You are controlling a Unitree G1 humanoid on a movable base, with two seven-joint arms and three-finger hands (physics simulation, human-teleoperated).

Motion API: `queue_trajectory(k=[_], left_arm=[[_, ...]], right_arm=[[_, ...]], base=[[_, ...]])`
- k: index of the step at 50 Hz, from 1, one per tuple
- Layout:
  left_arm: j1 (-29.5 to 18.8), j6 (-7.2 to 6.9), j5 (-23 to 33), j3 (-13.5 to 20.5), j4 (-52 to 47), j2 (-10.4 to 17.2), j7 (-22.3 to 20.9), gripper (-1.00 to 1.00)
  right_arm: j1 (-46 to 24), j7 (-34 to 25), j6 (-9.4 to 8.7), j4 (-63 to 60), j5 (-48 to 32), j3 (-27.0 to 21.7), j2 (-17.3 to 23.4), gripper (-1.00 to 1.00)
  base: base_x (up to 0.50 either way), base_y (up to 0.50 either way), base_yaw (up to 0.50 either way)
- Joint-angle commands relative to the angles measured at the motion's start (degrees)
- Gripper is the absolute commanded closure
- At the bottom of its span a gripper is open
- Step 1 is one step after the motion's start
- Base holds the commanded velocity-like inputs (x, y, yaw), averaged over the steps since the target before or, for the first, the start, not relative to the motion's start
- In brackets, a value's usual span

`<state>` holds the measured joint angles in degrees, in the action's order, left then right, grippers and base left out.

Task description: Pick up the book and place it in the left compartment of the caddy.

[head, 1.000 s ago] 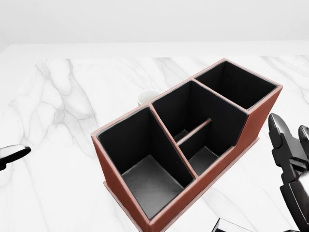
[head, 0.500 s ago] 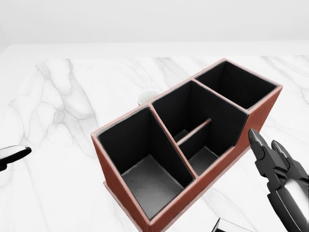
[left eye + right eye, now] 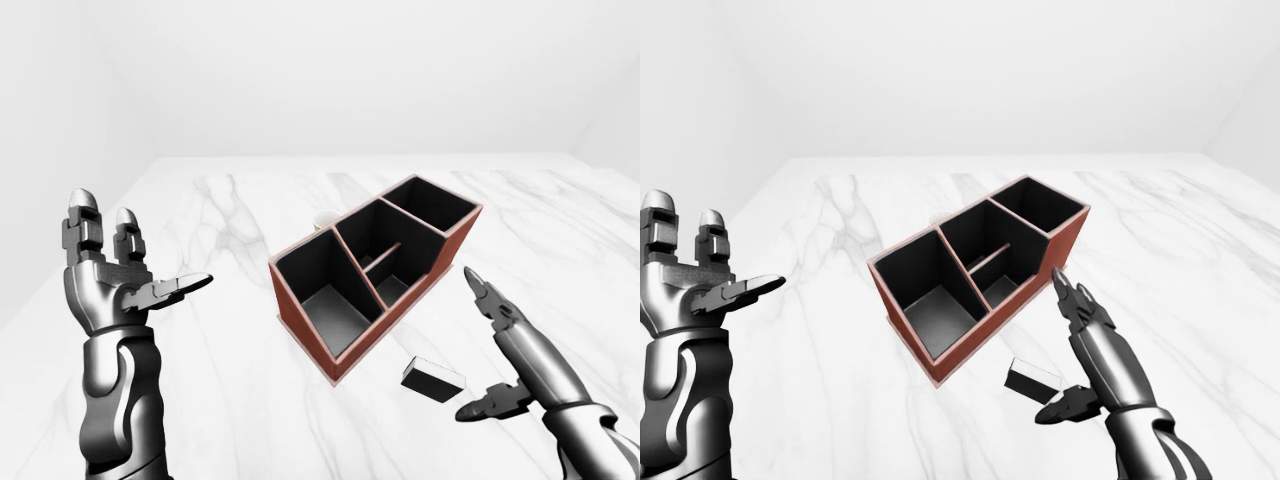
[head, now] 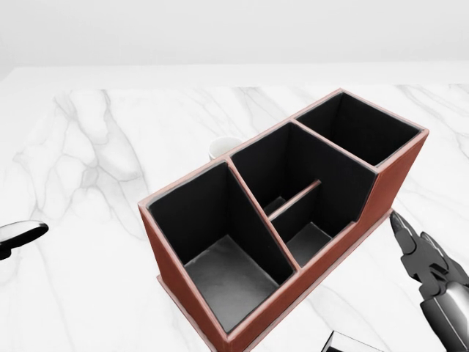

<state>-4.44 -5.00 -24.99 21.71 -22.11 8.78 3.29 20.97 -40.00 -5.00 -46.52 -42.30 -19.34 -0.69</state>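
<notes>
Reaching for the book (image 3: 434,379) now — it stands on edge on the counter (image 3: 230,330), just beside the near long wall of the caddy (image 3: 375,270) and not touching it as far as I can tell. I'd bring the right robot hand (image 3: 497,350) down so thumb and fingers straddle the book's short width, then close squarely; a skewed pinch on something this thin would likely let it slip or pivot. The right robot hand is spread wide and empty, fingers pointing up toward the caddy, thumb low beside the book, no contact visible. Left robot hand (image 3: 110,275) is raised at the left of the view, fingers splayed, holding nothing. The target left compartment (image 4: 220,249) is empty — I'd drop the book in on edge.
</notes>
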Motion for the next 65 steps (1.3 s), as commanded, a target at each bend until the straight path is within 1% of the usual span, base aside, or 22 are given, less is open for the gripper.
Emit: queue_trajectory(k=[1,4,11,22,31,41,50,52,53,54,65], left_arm=[[0.9,0.00,2.9,-2.8,1.5,-1.2,0.3,-1.00],[0.9,0.00,3.1,-2.9,1.7,-1.3,0.3,-1.00],[1.0,0.00,2.8,-2.6,1.3,-1.2,0.3,-1.00],[1.0,0.00,3.0,-2.8,1.5,-1.3,0.3,-1.00],[1.0,0.00,3.0,-2.8,1.7,-1.3,0.2,-1.00],[0.9,0.00,2.8,-2.7,1.6,-1.2,0.3,-1.00],[1.0,0.00,2.9,-2.7,1.6,-1.2,0.3,-1.00],[0.9,0.00,2.8,-2.6,1.5,-1.2,0.3,-1.00],[0.9,0.00,2.8,-2.6,1.8,-1.1,0.3,-1.00],[0.8,0.00,2.9,-2.6,1.8,-1.1,0.3,-1.00],[0.8,0.00,3.0,-2.7,2.1,-1.1,0.4,-1.00]], right_arm=[[-0.3,0.0,0.00,4.4,1.8,-3.0,-0.4,-1.00],[-1.0,0.0,0.00,3.8,1.5,-3.6,-0.1,-1.00],[-1.5,0.0,0.00,6.6,3.0,-4.3,-0.2,-1.00],[-1.5,0.0,0.00,10.2,4.4,-4.9,0.7,-1.00],[-0.9,0.0,0.00,12.4,4.0,-3.8,1.0,-1.00],[-1.5,0.0,0.00,16.0,5.5,-4.4,1.5,-1.00],[-2.3,0.0,0.00,17.1,5.5,-4.0,2.6,-1.00],[-2.5,0.0,0.00,18.5,5.9,-3.9,2.8,-1.00],[-3.8,0.0,0.00,23.7,7.7,-5.3,3.9,-1.00],[-3.9,0.0,0.00,24.4,8.1,-5.3,4.1,-1.00],[-4.3,0.0,0.00,26.2,9.3,-4.1,5.3,-1.00]], base=[[0.00,0.00,0.00],[0.00,0.00,0.00],[0.00,0.00,0.00],[0.00,0.00,0.00],[0.00,0.00,0.00],[0.00,0.00,0.00],[0.00,0.00,0.00],[0.00,0.00,0.00],[0.00,0.00,0.00],[0.00,0.00,0.00],[0.00,0.00,0.00]])
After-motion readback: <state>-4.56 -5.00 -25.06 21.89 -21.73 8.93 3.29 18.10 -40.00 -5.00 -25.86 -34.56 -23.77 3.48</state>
